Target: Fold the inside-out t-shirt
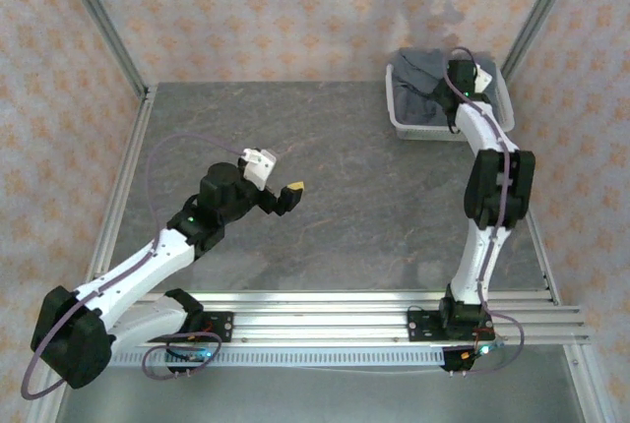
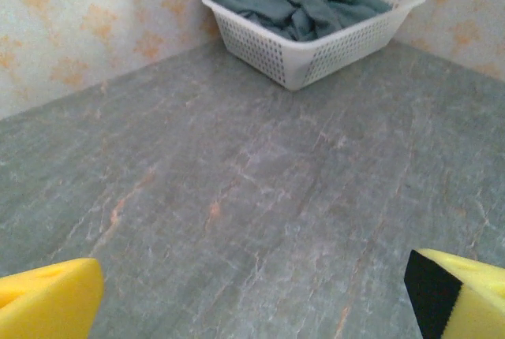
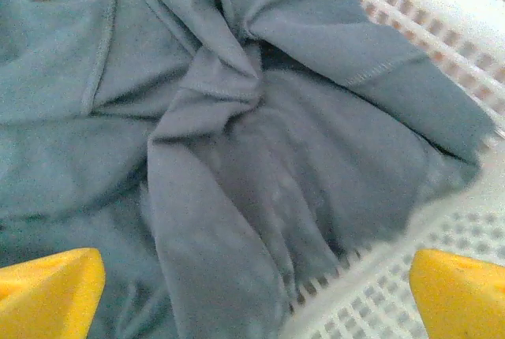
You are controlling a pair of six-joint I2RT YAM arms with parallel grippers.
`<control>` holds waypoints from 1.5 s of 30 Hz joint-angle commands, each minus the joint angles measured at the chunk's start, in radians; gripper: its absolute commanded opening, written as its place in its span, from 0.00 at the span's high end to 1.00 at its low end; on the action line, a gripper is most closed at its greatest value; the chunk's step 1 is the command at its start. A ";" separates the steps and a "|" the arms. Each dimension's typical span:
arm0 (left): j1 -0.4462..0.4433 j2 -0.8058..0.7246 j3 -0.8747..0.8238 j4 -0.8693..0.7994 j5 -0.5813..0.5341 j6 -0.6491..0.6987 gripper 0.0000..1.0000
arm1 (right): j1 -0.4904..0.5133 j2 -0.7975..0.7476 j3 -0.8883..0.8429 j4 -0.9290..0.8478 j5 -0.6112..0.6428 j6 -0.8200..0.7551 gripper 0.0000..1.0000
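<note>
The dark grey t-shirt (image 3: 237, 158) lies crumpled in the white mesh basket (image 3: 442, 31) at the far right corner of the tabletop (image 1: 345, 216). Its bunched folds hide most of its outline, and from above my right arm covers part of it. My right fingers (image 3: 47, 292) hang spread wide over it, gripping nothing. My left fingers (image 2: 47, 299), likewise parted and empty, hover above bare tabletop, well apart from the basket.
</note>
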 commanded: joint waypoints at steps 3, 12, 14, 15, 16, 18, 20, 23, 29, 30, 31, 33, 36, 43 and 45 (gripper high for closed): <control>-0.005 0.047 0.022 -0.023 0.005 0.035 0.00 | -0.009 0.264 0.392 -0.236 -0.025 -0.101 0.01; -0.009 0.038 0.025 -0.015 0.008 0.009 0.00 | -0.009 0.349 0.692 -0.394 -0.168 -0.166 1.00; -0.009 0.028 0.020 -0.012 0.000 0.001 0.00 | -0.004 0.295 0.684 -0.401 -0.204 -0.138 1.00; -0.009 0.022 0.019 -0.014 -0.009 -0.004 0.00 | 0.005 0.259 0.672 -0.399 -0.209 -0.136 1.00; -0.009 0.016 0.016 -0.018 -0.019 -0.009 0.00 | 0.019 0.222 0.661 -0.396 -0.198 -0.140 1.00; -0.009 0.003 0.009 -0.016 -0.027 -0.016 0.00 | 0.051 0.151 0.637 -0.382 -0.158 -0.168 1.00; -0.009 -0.010 -0.001 -0.006 -0.032 -0.020 0.00 | 0.083 0.092 0.618 -0.365 -0.102 -0.206 1.00; -0.009 -0.028 -0.011 0.001 -0.039 -0.027 0.00 | 0.114 0.027 0.648 -0.382 -0.049 -0.216 1.00; -0.008 -0.016 -0.018 0.007 -0.065 -0.040 0.00 | 0.189 -0.165 0.728 -0.302 -0.037 -0.182 1.00; -0.010 -0.011 -0.018 0.010 -0.063 -0.043 0.00 | 0.203 -0.191 0.749 -0.287 -0.038 -0.186 1.00; -0.010 -0.005 -0.016 0.008 -0.058 -0.045 0.00 | 0.226 -0.221 0.777 -0.272 -0.041 -0.191 1.00; -0.009 0.002 -0.008 0.004 -0.052 -0.048 0.00 | 0.268 -0.273 0.822 -0.233 -0.070 -0.208 1.00; -0.010 0.005 -0.008 0.009 -0.045 -0.049 0.00 | 0.321 -0.352 0.853 -0.154 -0.138 -0.202 1.00; -0.009 0.002 -0.008 0.017 -0.042 -0.069 0.00 | 0.376 -0.474 0.816 -0.087 -0.350 -0.039 1.00; -0.009 0.002 -0.009 0.030 -0.035 -0.088 0.00 | 0.379 -0.492 0.771 -0.097 -0.390 0.024 1.00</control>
